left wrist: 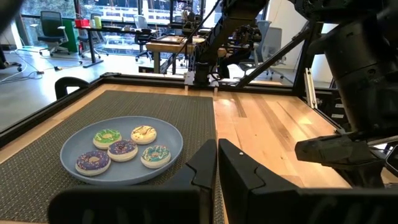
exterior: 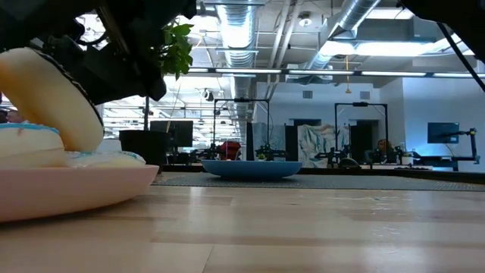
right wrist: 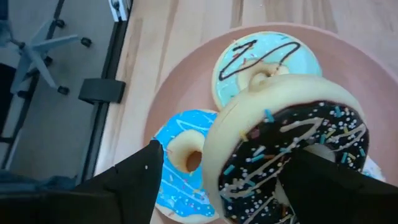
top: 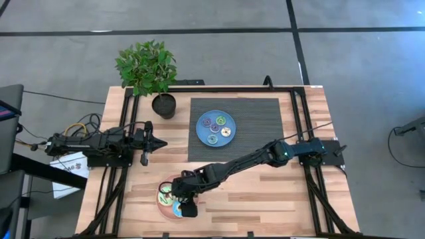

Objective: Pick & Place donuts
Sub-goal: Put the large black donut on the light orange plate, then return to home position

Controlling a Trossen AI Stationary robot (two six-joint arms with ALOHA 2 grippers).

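Five mini donuts (left wrist: 123,150) sit on the blue plate (top: 216,127) on the mat. The right gripper (right wrist: 224,180) hangs over the pink plate (right wrist: 186,68), jaws apart around a tilted dark brown donut (right wrist: 292,155) (sprinkled). The left gripper (left wrist: 217,163) waits, jaws together.

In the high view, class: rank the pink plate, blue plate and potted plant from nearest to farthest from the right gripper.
1. Pink plate: directly beneath the right gripper, at the table's near edge.
2. Blue plate: on the dark mat, mid-table.
3. Potted plant: far corner, left side.
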